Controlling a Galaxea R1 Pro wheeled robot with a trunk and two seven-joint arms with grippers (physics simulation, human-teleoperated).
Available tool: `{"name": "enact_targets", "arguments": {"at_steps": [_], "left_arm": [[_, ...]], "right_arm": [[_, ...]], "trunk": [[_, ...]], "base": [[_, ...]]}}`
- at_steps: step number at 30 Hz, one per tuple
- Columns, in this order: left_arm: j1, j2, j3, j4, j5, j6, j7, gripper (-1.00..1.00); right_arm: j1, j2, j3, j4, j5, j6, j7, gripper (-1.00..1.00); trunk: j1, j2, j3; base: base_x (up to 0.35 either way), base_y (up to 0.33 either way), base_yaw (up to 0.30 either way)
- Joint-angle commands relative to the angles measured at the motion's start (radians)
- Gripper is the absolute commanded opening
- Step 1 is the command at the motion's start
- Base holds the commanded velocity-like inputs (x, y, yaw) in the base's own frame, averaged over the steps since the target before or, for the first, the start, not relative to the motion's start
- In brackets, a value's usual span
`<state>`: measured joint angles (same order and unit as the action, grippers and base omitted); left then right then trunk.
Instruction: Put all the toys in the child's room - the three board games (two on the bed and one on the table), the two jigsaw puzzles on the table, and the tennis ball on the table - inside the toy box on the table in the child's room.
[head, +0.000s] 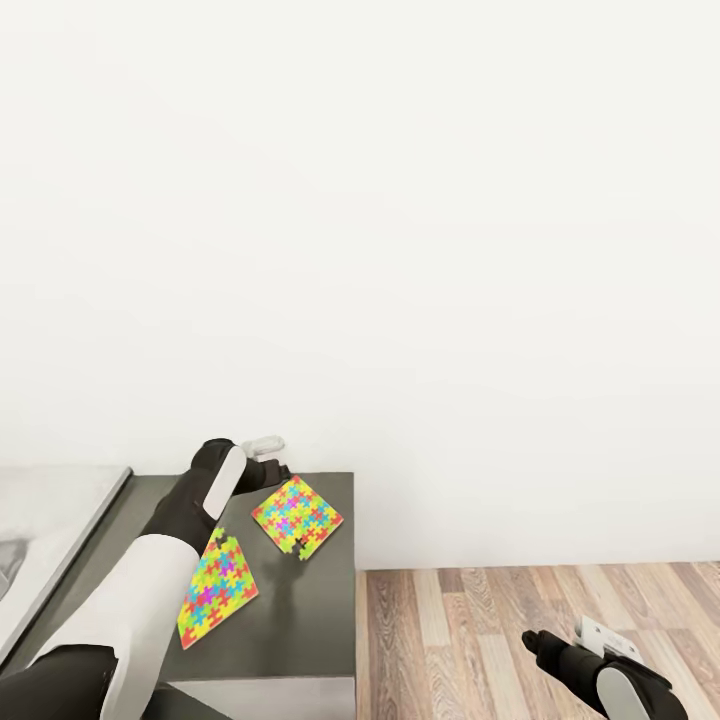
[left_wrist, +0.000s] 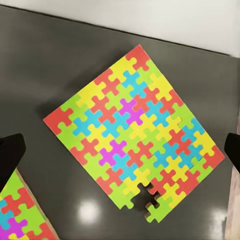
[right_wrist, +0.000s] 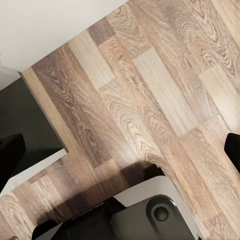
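Two jigsaw puzzles lie flat on the dark table (head: 330, 590): the far puzzle (head: 297, 516) near the wall, the near puzzle (head: 216, 588) closer to the robot. The left gripper (head: 272, 472) hangs above the far puzzle, released, jaws spread wide. The right gripper (head: 535, 645) is over the wood floor (head: 480, 620), also released and empty.

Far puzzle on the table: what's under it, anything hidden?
The far jigsaw puzzle lies flat on the dark table; table shows through its one missing-piece gap. Whatever else its pieces cover cannot be seen.
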<state>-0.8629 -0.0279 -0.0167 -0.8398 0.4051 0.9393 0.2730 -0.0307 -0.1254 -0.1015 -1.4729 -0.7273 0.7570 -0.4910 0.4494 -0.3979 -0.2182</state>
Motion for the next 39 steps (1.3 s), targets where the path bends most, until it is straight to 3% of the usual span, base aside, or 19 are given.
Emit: {"name": "enact_targets", "arguments": {"at_steps": [1,25,39], "left_arm": [[-0.001,0.0,-0.002,-0.001,0.011,0.003,0.01,1.0],[-0.001,0.012,-0.004,-0.001,0.008,-0.002,0.009,1.0],[-0.001,0.017,-0.004,-0.001,0.001,-0.082,0.004,1.0]], "right_arm": [[-0.001,0.0,0.0,-0.001,-0.01,0.002,-0.009,1.0],[-0.001,-0.001,-0.001,0.002,-0.008,0.002,0.011,1.0],[-0.001,-0.002,-0.002,0.002,-0.008,0.002,0.012,1.0]], "trunk": [[0.001,-0.002,-0.002],[0.001,-0.002,-0.036],[0.001,-0.002,-0.059]], "base": [[0.048,-0.002,-0.03],[0.031,0.0,-0.004],[0.0,0.0,0.0]]}}
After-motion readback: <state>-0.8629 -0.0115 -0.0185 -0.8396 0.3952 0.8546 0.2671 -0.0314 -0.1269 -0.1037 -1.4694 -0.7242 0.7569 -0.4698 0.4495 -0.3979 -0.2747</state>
